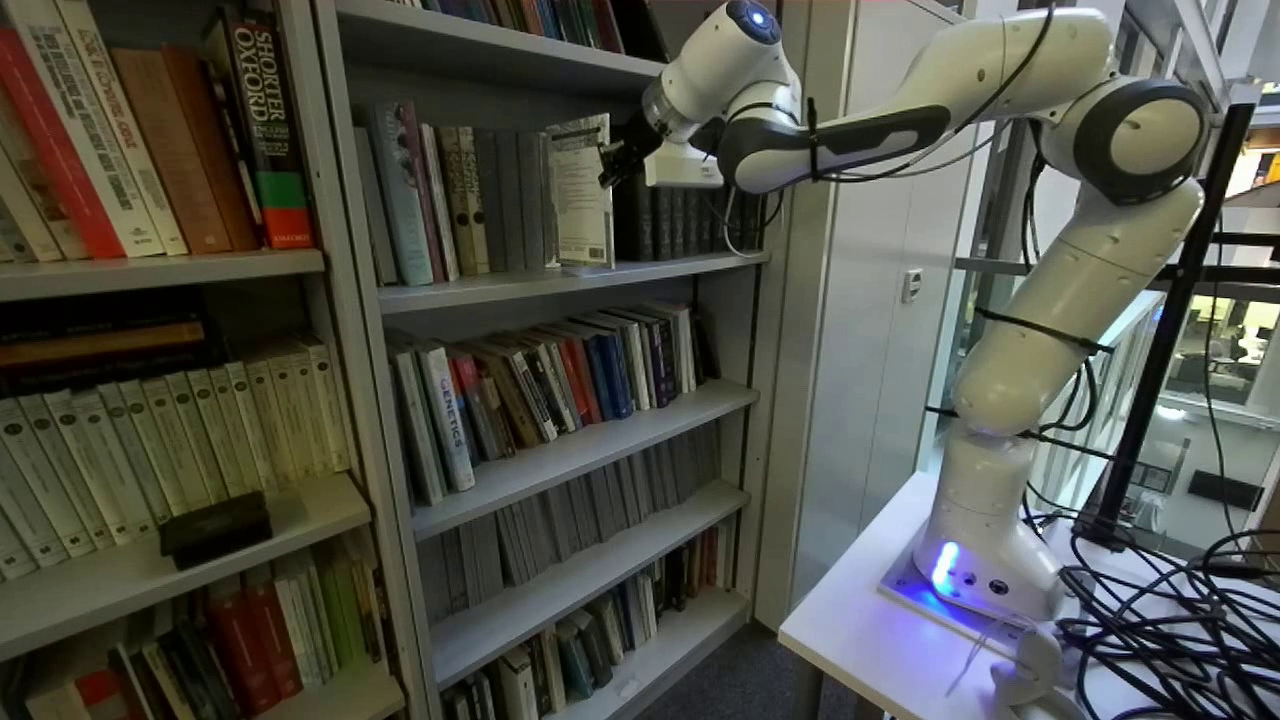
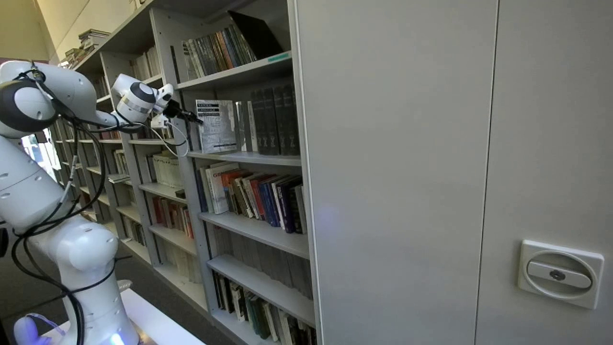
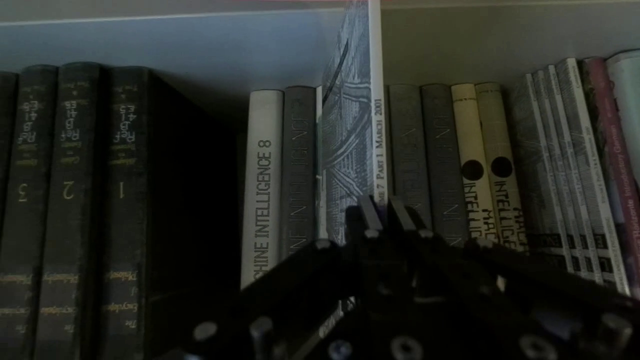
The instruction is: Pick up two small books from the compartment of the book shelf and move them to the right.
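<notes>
The compartment (image 1: 450, 293) of the grey book shelf (image 1: 600, 446) holds a row of upright books. A thin white-grey book (image 1: 583, 190) sticks out of the row, upright; it also shows in an exterior view (image 2: 216, 125). In the wrist view its narrow spine (image 3: 376, 110) reads "Part 1 March 2001". My gripper (image 3: 383, 207) is shut on the upper part of this spine, one finger on each side. The gripper also shows in both exterior views (image 1: 610, 168) (image 2: 199, 120). Another thin pale spine (image 3: 321, 210) stands just left of it in the wrist view. The held book's upper end is hidden by the fingers in the wrist view.
In the wrist view, dark encyclopedia volumes (image 3: 122, 200) stand at left, with a dark gap beside "Machine Intelligence 8" (image 3: 263, 185). Grey and yellow volumes (image 3: 467, 145) and thin patterned booklets (image 3: 570, 150) stand at right. A shelf board (image 1: 500, 50) lies under the books.
</notes>
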### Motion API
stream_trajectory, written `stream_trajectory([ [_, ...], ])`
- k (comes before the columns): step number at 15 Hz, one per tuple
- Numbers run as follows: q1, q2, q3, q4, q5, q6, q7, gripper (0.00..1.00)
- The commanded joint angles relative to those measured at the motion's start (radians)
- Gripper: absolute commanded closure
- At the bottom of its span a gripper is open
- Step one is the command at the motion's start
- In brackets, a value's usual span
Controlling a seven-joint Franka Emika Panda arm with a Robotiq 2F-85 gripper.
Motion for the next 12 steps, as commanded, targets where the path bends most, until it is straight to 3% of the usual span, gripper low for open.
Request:
stream_trajectory([
  [1, -0.070, -0.028, 0.029, -0.004, -0.067, -0.029, 0.068, 0.98],
  [12, -0.104, 0.015, 0.011, 0.029, -0.144, -0.136, 0.118, 0.98],
])
